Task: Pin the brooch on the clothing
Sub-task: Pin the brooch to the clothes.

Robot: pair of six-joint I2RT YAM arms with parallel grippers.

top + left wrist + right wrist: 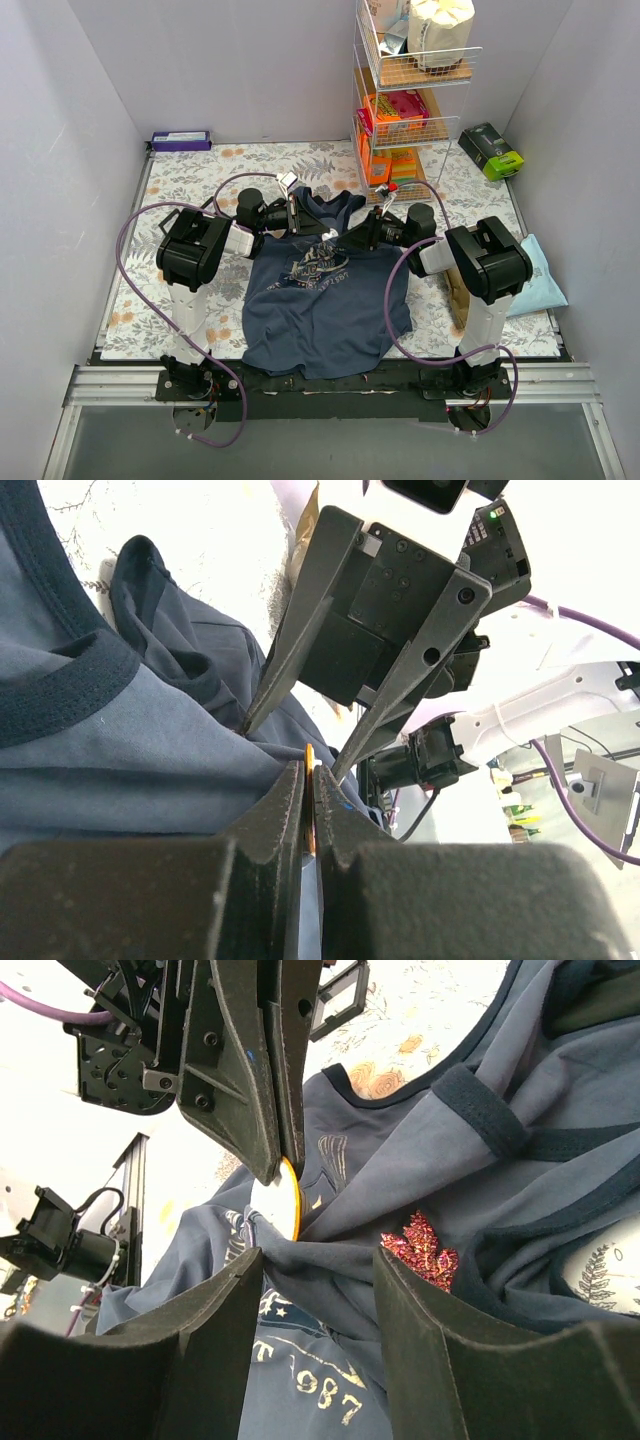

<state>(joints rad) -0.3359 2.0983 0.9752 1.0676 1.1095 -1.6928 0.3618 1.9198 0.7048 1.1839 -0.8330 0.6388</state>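
The clothing (320,310) is a navy tank top lying flat on the table, its chest fabric bunched up between the two grippers. My left gripper (308,770) is shut on the brooch, a thin white disc with an orange rim (283,1200), pressed against a raised fold of the top. My right gripper (320,1260) faces it, open, with that fold (330,1250) lying between its fingers. A red glittery leaf rests on the cloth at the tip of the right-hand finger and is partly hidden behind it. From above, both grippers (330,235) meet just below the neckline.
A wire shelf rack (410,90) with boxes stands at the back. A purple box (181,140) lies at the back left and a green-and-black box (492,150) at the back right. A pale blue cloth (535,280) lies beside the right arm. Purple cables loop around both arms.
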